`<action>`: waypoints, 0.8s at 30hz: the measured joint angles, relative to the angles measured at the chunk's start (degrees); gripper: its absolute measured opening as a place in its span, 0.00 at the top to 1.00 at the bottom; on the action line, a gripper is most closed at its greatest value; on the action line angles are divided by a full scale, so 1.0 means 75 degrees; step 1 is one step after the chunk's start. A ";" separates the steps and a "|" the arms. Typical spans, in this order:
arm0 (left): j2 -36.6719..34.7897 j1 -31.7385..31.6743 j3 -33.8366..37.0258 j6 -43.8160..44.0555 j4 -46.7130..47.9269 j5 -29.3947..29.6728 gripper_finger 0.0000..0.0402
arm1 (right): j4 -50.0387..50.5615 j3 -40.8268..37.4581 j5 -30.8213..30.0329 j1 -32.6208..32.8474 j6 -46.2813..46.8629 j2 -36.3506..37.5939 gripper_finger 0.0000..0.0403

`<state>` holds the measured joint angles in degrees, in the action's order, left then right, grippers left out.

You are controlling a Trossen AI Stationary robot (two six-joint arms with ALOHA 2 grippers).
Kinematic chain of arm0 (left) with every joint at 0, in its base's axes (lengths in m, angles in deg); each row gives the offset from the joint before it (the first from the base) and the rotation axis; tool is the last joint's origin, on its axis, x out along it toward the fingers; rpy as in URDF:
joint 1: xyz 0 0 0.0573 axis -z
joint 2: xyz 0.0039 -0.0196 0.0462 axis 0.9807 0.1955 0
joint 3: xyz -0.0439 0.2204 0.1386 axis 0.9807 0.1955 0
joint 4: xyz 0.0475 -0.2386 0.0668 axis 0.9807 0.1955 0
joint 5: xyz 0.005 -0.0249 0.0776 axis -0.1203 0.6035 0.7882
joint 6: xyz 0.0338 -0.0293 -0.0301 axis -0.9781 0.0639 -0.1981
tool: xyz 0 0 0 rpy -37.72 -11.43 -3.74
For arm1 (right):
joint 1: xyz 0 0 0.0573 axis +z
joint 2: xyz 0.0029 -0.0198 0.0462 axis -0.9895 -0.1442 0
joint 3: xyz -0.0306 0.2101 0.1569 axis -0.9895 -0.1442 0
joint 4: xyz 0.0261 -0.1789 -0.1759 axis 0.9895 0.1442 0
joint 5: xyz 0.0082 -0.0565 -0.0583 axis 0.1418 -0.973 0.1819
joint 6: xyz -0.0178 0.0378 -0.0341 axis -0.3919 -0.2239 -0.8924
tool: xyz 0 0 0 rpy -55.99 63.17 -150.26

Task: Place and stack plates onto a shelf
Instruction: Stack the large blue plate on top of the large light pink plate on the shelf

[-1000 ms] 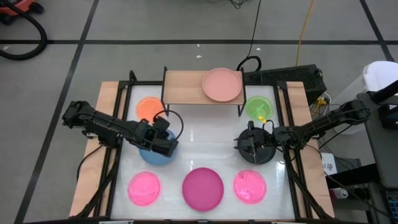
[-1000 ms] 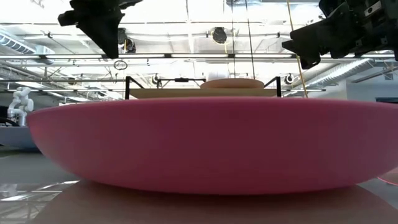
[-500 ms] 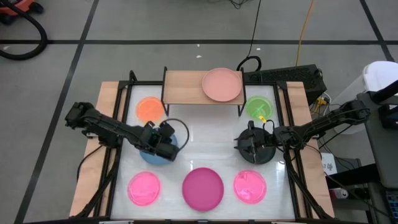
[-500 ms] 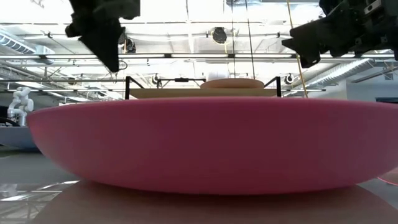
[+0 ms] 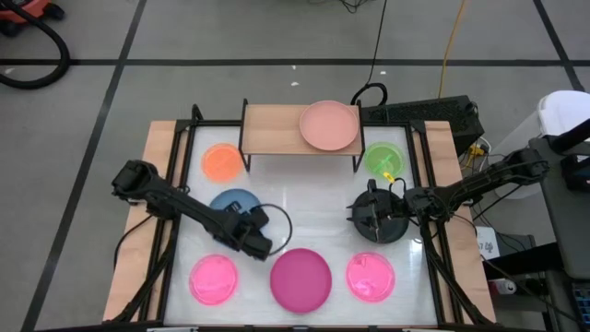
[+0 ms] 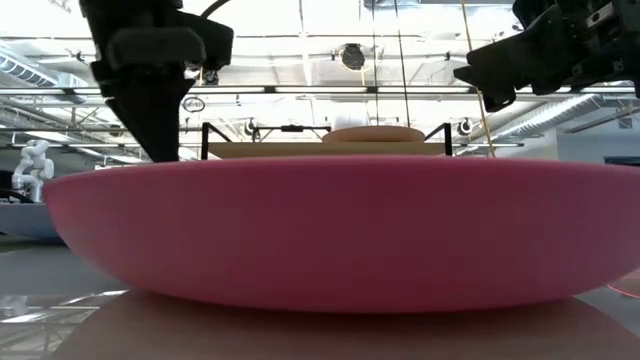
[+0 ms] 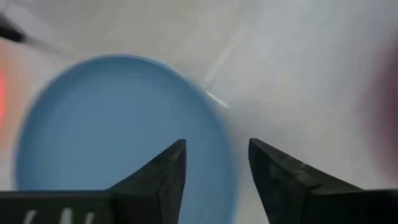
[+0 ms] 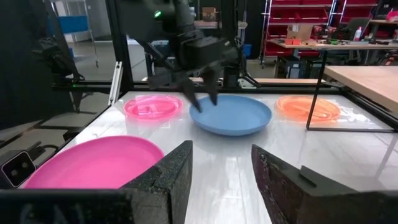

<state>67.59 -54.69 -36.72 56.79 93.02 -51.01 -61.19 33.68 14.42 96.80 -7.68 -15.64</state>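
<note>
Plates lie scattered around the shelf (image 5: 300,132), which stands at the far edge of the bench (image 5: 304,221) with one salmon plate (image 5: 329,125) already on its right half. The blue plate (image 5: 232,203) sits in front of the shelf's left end, the orange plate (image 5: 222,161) just beside the shelf's left legs, the green plate (image 5: 383,160) just past its right legs. Nearest the front, well away from the shelf, rest the magenta plate (image 5: 300,278) and two hot-pink plates (image 5: 214,278), one on each side of it.

Judging by their look, these are thin, stiff, light plastic dishes with slick surfaces and shallow raised rims; the rim edge is the sensible place to pinch, since the flat centre offers nothing to grip, and a shallow bite could let a plate slide or tip.

The left gripper (image 5: 255,242) hangs over the blue plate's front edge, toward the magenta plate, jaws parted and holding nothing. The right gripper (image 5: 376,219) waits in front of the shelf's right end, over a dark plate, jaws likewise apart and empty.
</note>
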 joint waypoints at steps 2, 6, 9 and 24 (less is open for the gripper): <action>0.0155 0.0111 0.0000 0.0037 -0.0200 -0.0072 0.50 | 0.0000 0.0000 0.0000 0.0003 -0.0003 -0.0002 0.64; 0.0562 0.0224 -0.0003 0.0594 -0.0140 -0.0188 0.47 | 0.0003 0.0000 -0.0002 0.0003 -0.0003 -0.0003 0.64; 0.0862 0.0230 -0.0003 0.0814 -0.0103 -0.0355 0.46 | 0.0003 0.0000 -0.0003 0.0003 -0.0003 -0.0001 0.64; 0.1629 0.0227 -0.0048 0.0604 -0.0156 -0.0569 0.68 | 0.0000 0.0000 -0.0003 0.0002 -0.0003 -0.0003 0.64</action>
<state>79.80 -52.99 -37.08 61.32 91.85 -55.27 -61.19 33.68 14.40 96.81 -7.70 -15.66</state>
